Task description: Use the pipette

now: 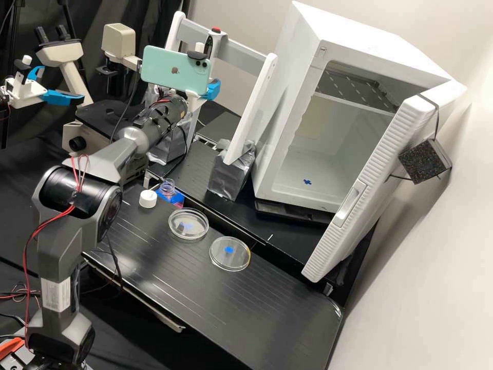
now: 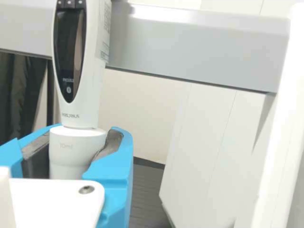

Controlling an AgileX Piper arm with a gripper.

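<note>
Wrist view puts the white electronic pipette (image 2: pixel 91 90) upright between the blue fingers (image 2: pixel 111 173) of the gripper (image 2: pixel 86 137), beside the grey crossbar (image 2: pixel 190 47) of its stand. Dark pads meet the broad collar under the pipette's body on both sides, so the jaws look closed on it, though how firmly I cannot tell. Whether the stand bears any of its weight I cannot tell either.

As for progress, the grasp seems made and the bottle is prepared: in the high view the clear bottle (image 1: pixel 167 188) has an open neck, and its white screw cap (image 1: pixel 148 198) sits nearby on the black bench (image 1: pixel 287 308). Two round petri dishes (image 1: pixel 188 226) rest on the bench as well; whether they are lidded is hard to say. The white incubator (image 1: pixel 292 103) stands open behind.

What seems left is most of the work: bringing the pipette clear of the crossbar, drawing liquid from the bottle, dispensing into a dish, then putting the pipette back.
</note>
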